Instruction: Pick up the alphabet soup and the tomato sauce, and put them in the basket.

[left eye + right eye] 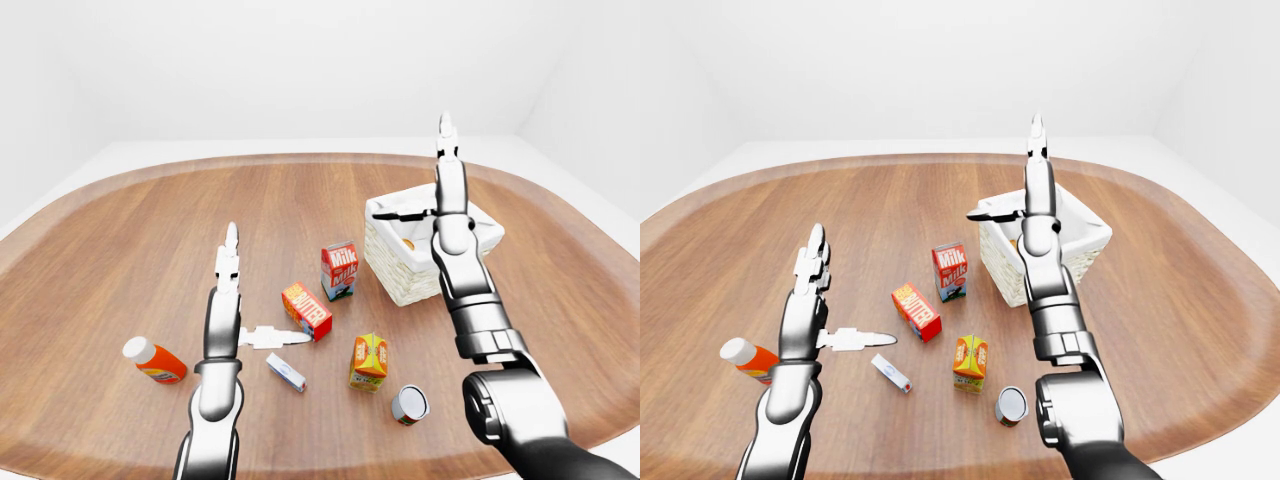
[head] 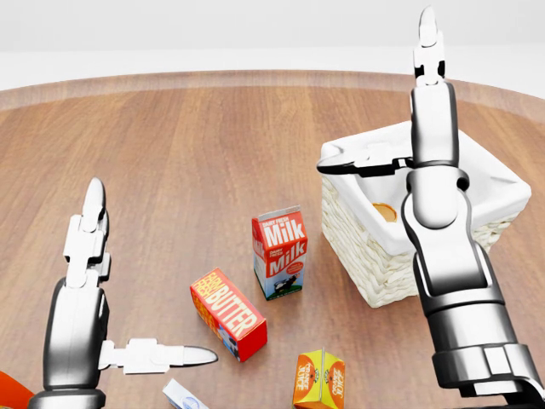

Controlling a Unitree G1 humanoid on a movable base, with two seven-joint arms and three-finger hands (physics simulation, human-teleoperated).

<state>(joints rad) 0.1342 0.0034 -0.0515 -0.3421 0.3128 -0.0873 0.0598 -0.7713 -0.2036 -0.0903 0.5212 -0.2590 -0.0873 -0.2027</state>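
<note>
The right robot hand (image 2: 426, 51) stood above the white wicker basket (image 2: 375, 273), its fingers spread and holding nothing. The left robot hand (image 2: 89, 256) hovered over the wooden bench (image 1: 120, 240), open and empty too. In the basket one can (image 2: 384, 212) showed only its orange top; which of the two cans it was I cannot tell. A second can (image 1: 409, 404) lay on its side near the bottom of the left-eye view, well apart from the basket, with its label hidden.

To do this step well, I think the right robot hand should draw clear of the basket rim, come down over the lying can, and close around its body across the round side so it does not roll.

Readable writing: "Milk" on the red-and-white carton (image 2: 280, 252) and "BUTTER" on the red box (image 2: 227, 313). The orange carton (image 1: 369, 360), the small white box (image 1: 286, 372) and the orange bottle (image 1: 154, 361) could not be read.
</note>
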